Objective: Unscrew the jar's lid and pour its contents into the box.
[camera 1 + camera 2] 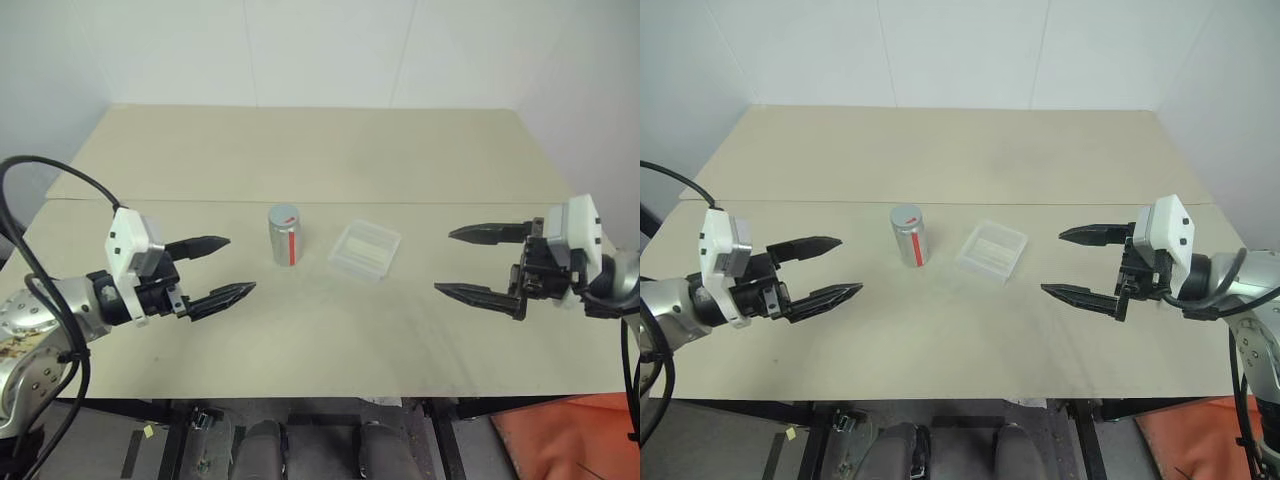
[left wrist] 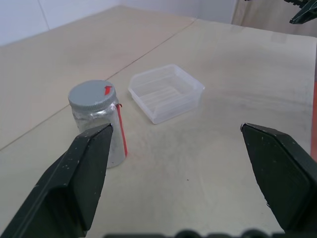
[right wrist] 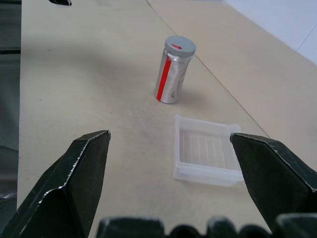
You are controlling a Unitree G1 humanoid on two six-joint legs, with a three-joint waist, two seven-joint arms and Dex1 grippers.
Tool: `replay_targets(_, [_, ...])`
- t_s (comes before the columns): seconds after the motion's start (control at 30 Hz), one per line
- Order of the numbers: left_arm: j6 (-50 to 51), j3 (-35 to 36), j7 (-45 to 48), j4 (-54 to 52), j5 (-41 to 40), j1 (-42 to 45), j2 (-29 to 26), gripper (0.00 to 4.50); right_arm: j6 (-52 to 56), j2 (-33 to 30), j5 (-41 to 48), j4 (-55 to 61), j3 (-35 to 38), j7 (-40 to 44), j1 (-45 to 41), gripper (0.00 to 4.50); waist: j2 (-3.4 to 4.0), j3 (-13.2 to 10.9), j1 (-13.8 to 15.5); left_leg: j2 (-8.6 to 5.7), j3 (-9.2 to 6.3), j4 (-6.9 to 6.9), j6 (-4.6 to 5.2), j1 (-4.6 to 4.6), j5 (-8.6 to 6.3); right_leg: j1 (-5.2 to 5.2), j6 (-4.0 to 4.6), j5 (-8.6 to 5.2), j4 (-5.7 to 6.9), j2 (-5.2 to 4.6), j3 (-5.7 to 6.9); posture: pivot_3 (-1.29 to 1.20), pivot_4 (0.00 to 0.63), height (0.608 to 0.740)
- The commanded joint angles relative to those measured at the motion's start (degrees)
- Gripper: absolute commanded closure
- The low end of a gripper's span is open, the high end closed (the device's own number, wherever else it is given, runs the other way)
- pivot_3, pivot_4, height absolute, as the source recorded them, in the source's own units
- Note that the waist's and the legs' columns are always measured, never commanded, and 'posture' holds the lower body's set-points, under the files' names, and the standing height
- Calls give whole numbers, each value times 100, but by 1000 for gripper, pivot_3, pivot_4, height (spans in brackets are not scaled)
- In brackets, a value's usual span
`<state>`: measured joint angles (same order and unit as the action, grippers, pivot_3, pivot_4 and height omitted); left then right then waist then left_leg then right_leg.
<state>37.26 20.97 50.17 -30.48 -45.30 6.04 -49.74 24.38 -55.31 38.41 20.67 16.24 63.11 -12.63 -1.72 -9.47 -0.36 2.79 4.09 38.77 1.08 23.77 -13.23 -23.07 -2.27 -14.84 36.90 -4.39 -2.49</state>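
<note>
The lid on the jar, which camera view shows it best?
The left wrist view: the lid is nearest there, seen from above, its grey top and red mark plain, screwed on the jar. The right wrist view shows it smaller, with the red mark too. The two head views show only a small grey disc.

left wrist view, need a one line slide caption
Open left claw facing the capped jar and empty clear box on the table.

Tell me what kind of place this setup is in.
Probably a robot test room or lab: plain beige tables pushed together against bare white walls, holding just a jar and clear box.
</note>
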Motion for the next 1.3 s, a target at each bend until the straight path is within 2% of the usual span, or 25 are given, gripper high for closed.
replay_targets(0.03, [-150, 9, 52, -7, 10, 70, -17, 34, -4, -14, 16, 110, 152, -74, -81, 0, 0, 0, -1, 0, 0, 0, 0, 0, 0, 0, 0, 0, 0, 0, 0, 0, 150, 740])
replay_targets(0.33, [-290, -205, -33, 184, 295, 175, 71, 34, -59, -14, -27, 39, 141, -51, -161, 0, 0, 0, -1, 0, 0, 0, 0, 0, 0, 0, 0, 0, -1, 0, 0, 0, 150, 740])
replay_targets(0.8, [-784, -1095, -779, 797, 1354, 547, 1005, 34, -92, 23, -110, 129, 84, -2, -103, 0, 0, 0, 23, -1, -2, 0, 0, 2, 0, 0, 0, 0, 0, 1, 0, 0, 150, 740])
replay_targets(0.87, [-776, -1295, -1139, 802, 1589, 610, 1264, 34, -88, 25, -112, 132, 79, 7, -98, 0, 0, 0, 25, -2, -2, 1, 0, 2, 0, 1, 0, 1, 0, 0, 0, 0, 150, 740])
replay_targets(0.97, [-734, -1613, -1938, 769, 1950, 623, 1960, 34, -86, 18, -117, 119, 84, 30, -97, 0, -1, 0, 41, -3, -10, 3, 0, 3, 0, 2, -1, 1, 0, -1, -1, 0, 150, 740])
replay_targets(1.17, [-943, -2290, -3499, 1004, 3177, 696, 3130, 34, -86, -9, -157, 61, 90, 75, -108, 0, -2, 1, 98, -7, -30, 7, 0, 6, 0, 4, -4, 4, 0, 0, 0, 0, 150, 740])
replay_targets(1.3, [-1051, -2470, -3979, 982, 3602, 688, 3572, 34, -83, -22, -167, 35, 115, 99, -121, 0, -2, 1, 92, -8, -37, 6, 0, 5, 0, 3, -4, 4, 0, 0, -2, 0, 150, 740])
